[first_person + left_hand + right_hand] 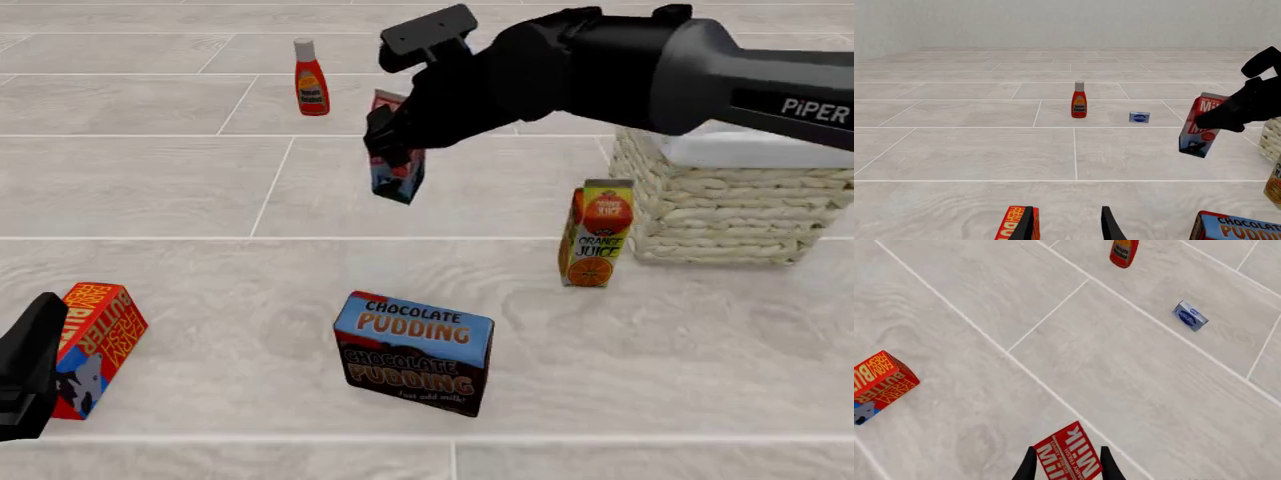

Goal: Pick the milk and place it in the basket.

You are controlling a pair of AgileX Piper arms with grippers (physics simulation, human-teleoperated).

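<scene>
We see milk carton (398,160): red gable top, white "Milk" lettering, blue lower part, tilted, lifted clear of floor. Wicker basket (727,215), white cloth lining; contents hidden from us, possibly none. Right gripper (1067,465) clamped on milk's top, well left of basket. Left gripper (1069,225) fingers apart beside butter box (91,345).

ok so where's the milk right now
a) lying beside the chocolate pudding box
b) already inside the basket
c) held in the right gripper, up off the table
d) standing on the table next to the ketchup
c: the right gripper is shut on the milk, which hangs tilted above the table, short of the basket; the right wrist view shows the carton between the fingers.
</scene>
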